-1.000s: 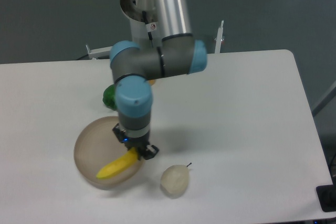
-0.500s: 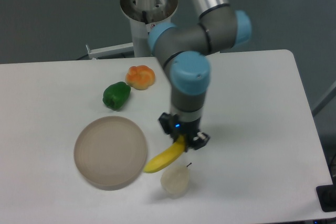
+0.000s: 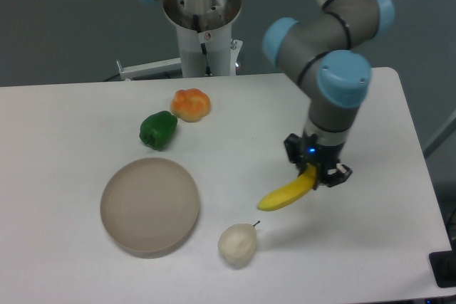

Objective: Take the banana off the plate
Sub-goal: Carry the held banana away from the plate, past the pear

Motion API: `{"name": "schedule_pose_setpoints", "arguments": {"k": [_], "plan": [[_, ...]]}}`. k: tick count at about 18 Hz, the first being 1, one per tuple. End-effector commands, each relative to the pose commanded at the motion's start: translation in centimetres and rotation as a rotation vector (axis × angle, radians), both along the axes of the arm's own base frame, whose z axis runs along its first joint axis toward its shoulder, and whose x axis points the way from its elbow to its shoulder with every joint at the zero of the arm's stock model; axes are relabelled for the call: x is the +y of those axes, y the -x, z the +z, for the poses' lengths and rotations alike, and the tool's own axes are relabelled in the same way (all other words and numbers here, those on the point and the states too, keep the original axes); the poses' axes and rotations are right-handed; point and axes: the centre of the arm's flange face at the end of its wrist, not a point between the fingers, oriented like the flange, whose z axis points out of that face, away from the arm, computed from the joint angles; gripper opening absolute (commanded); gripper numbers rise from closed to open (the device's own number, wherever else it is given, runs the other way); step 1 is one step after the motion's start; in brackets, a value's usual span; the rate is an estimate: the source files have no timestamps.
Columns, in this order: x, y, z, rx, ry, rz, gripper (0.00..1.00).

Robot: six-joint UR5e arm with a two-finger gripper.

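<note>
Now the gripper (image 3: 318, 173) hangs well to the right of the plate (image 3: 149, 205), its jaws clamped on one end of the banana (image 3: 287, 194). Because the hold is at one tip and not at the middle, the banana slants down and back toward the plate, its free end lowest. Whether that free end touches the bench (image 3: 85, 126) or hangs just above it cannot be told; a soft shadow beneath suggests it is raised. The banana is entirely off the plate, between the plate and the right edge of the bench.

The plate lies bare, so the pick itself appears done; what remains, if anything, is only to keep the fruit aloft. The wrist points straight down, which suits a grasp taken from above on a fruit lying flat in a shallow dish.

A pear (image 3: 237, 244) sits just right of the plate and nearer the camera, close under the banana's free end but apart from it. A pepper (image 3: 157, 129) lies behind the plate, and an orange fruit (image 3: 190, 105) behind and slightly right of it; both are well away from the gripper.

One risk follows from the end grip: the long unsupported length could let the banana swing or slip in the jaws if the arm moves sharply.
</note>
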Motion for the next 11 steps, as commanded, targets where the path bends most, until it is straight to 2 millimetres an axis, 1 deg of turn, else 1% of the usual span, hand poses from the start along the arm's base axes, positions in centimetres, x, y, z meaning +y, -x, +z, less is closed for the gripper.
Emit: {"name": "schedule_pose_setpoints", "arguments": {"k": [2, 4, 5, 7, 9, 11], "plan": [[0.6, 0.3, -0.8, -0.004, 0.007, -0.003, 0.00], [1.0, 0.7, -1.1, -0.004, 0.007, -0.004, 0.00], [1.2, 0.9, -0.9, 0.000, 0.004, -0.006, 0.00], [1.9, 0.8, -1.6, 0.008, 0.021, -0.016, 0.00], [2.7, 0.5, -1.1, 0.019, 0.012, -0.042, 0.00], [2.8, 0.4, -1.0, 0.025, 0.010, -0.088, 0.00]]}}
